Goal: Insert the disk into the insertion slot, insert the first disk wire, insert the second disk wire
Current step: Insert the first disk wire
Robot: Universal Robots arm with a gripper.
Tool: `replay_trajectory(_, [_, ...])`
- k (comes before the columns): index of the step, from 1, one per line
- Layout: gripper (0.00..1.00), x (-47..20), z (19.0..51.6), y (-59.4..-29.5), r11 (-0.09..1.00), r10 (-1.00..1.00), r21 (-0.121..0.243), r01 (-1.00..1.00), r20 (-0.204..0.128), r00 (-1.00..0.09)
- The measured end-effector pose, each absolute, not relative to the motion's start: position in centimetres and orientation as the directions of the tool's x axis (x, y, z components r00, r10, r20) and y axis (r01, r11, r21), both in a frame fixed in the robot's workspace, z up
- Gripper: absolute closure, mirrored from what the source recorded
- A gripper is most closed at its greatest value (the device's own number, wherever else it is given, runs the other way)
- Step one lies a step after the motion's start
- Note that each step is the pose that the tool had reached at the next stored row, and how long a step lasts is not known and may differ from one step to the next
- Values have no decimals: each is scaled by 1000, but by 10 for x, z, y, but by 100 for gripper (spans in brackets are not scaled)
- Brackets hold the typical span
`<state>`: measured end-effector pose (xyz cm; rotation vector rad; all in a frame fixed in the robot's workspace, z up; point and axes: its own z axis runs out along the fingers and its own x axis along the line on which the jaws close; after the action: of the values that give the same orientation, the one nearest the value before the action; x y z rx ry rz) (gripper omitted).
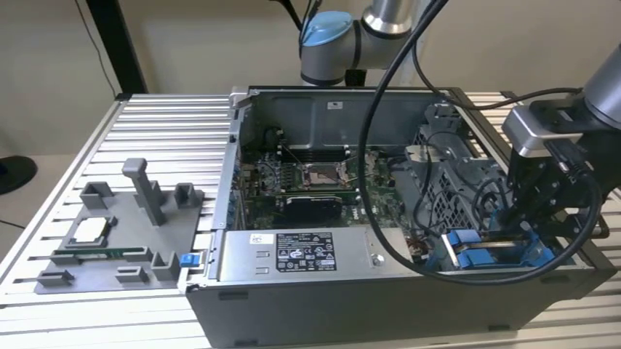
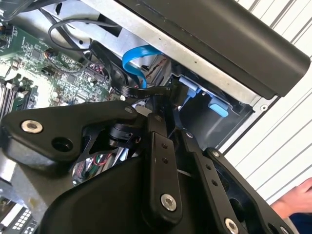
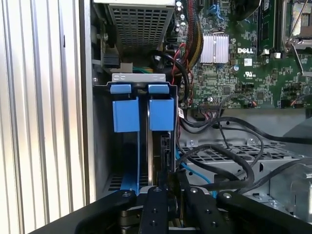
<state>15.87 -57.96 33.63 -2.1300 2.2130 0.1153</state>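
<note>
The open computer case (image 1: 388, 305) sits on the slatted table (image 1: 170, 127), with the fixture tray (image 1: 97, 273) beside it at the exterior view's left. Inside the case the power-supply box (image 1: 291, 254) lies along the near wall, the motherboard (image 1: 310, 182) behind it, the insertion slot (image 1: 478, 254) at the frame's lower right.

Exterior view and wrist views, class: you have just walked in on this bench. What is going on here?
A robot arm has its gripper lowered into an open computer case, at the drive slot in the corner. The disk, in its blue carrier, already sits in that slot. The gripper is close to the disk's end, among black cables and a blue cable. Whether either wire is plugged in cannot be told.
</note>
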Motion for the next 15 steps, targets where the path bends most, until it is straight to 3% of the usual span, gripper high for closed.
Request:
replay_trajectory(8, [100,159,330,-580,38,-994,7,-999,-101,-38])
replay_trajectory(9, [0,159,331,-580,38,-994,7,-999,-102,-38])
replay_trajectory(15, [0,159,356,-580,38,-994,7,-999,-101,-38])
